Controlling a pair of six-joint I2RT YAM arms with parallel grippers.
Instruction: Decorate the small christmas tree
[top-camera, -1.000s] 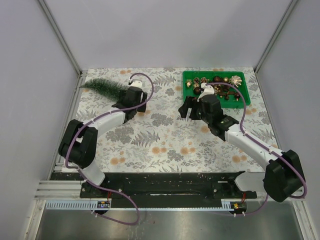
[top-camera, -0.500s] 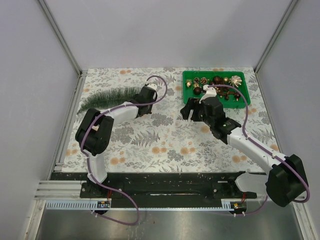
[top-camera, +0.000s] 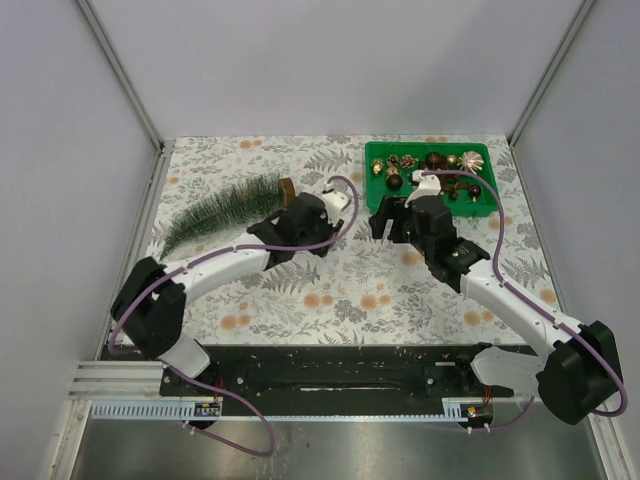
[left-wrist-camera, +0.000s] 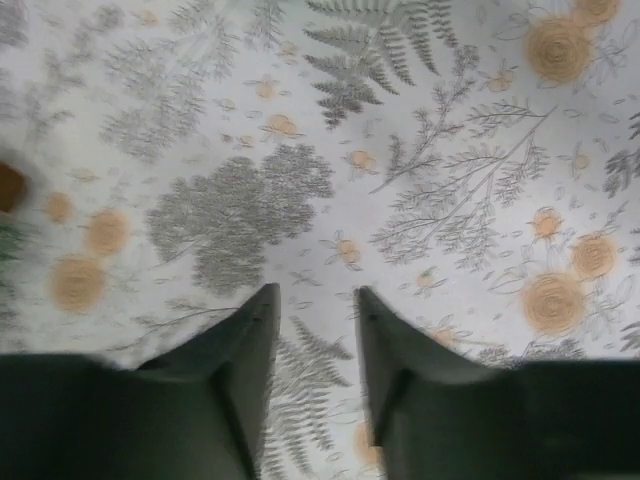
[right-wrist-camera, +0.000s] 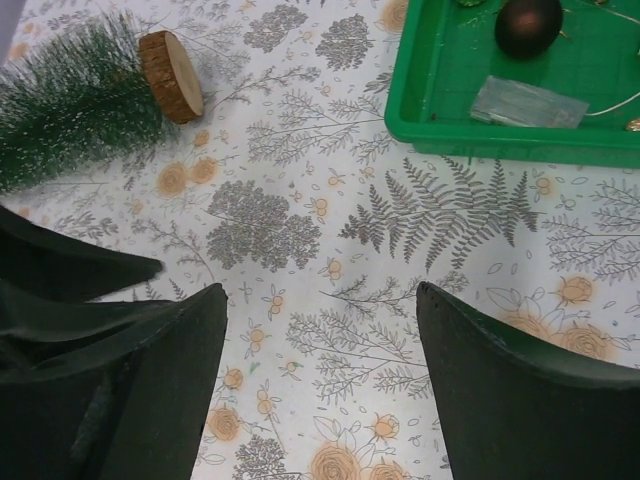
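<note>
The small christmas tree (top-camera: 225, 210) lies on its side on the floral cloth, its tip to the lower left and its wood disc base (top-camera: 287, 188) to the upper right. My left gripper (top-camera: 308, 232) hovers just right of that base, apart from it. In the left wrist view the left gripper (left-wrist-camera: 315, 292) is open by a narrow gap with only cloth between its fingers, and the base (left-wrist-camera: 8, 185) peeks in at the left edge. My right gripper (right-wrist-camera: 320, 295) is wide open and empty over the cloth, between the tree base (right-wrist-camera: 170, 75) and the tray.
A green plastic tray (top-camera: 372, 160) at the back right holds several brown and gold ornaments (top-camera: 432, 165). The right wrist view shows the tray's near rim (right-wrist-camera: 430, 110), a dark ball (right-wrist-camera: 527, 22) and a clear packet (right-wrist-camera: 525, 100). Grey walls enclose the table.
The left arm swung right and dragged the tree along, so the base now sits nearer the middle. Its jaws closed, then parted slightly off the tree. The right arm barely moved.
</note>
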